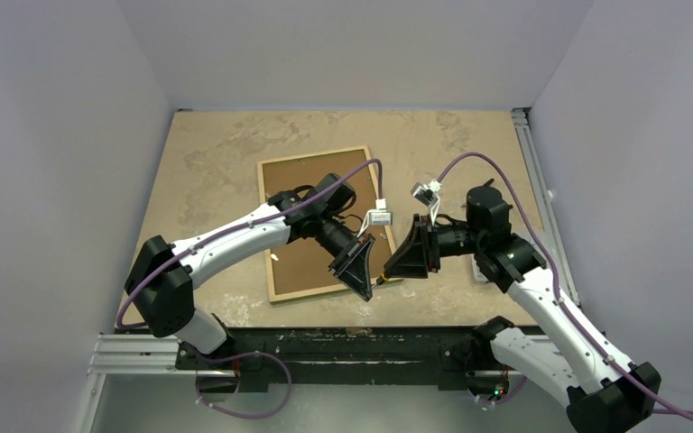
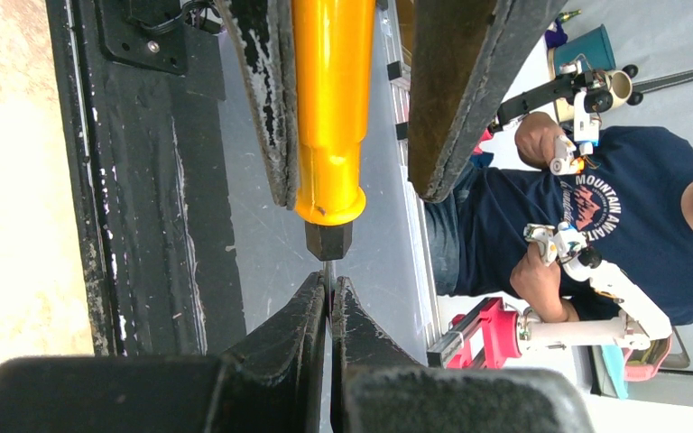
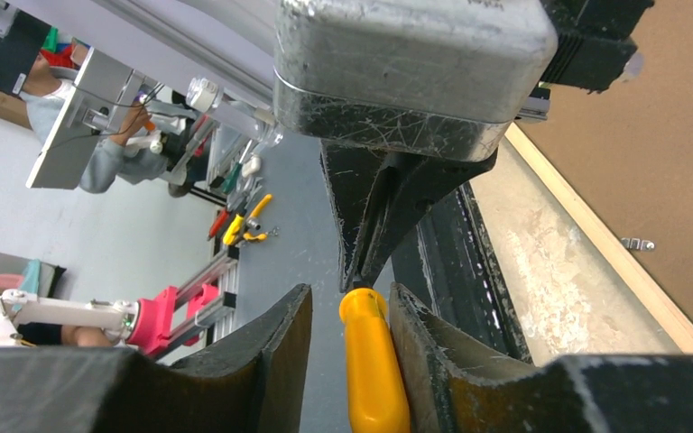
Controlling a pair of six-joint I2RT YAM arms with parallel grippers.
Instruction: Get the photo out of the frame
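Observation:
The frame (image 1: 302, 292) lies face down left of centre, showing its light wood back edge, with the photo's brown fibreboard back (image 1: 311, 171) inside it. The printed side is hidden. Both grippers meet in the air over the table's near edge, off the frame's near right corner. A yellow-handled screwdriver (image 2: 329, 108) runs between them. My left gripper (image 2: 329, 293) is shut on its thin metal shaft. My right gripper (image 3: 350, 302) stands open round the handle (image 3: 374, 370), which touches one finger, with a gap at the other. The wood edge (image 3: 595, 234) shows in the right wrist view.
A black base rail (image 1: 343, 347) runs along the near edge below the grippers. An aluminium rail (image 1: 541, 198) lines the table's right side. A small pale object (image 1: 478, 269) lies under my right arm. Grey walls close in left, back and right.

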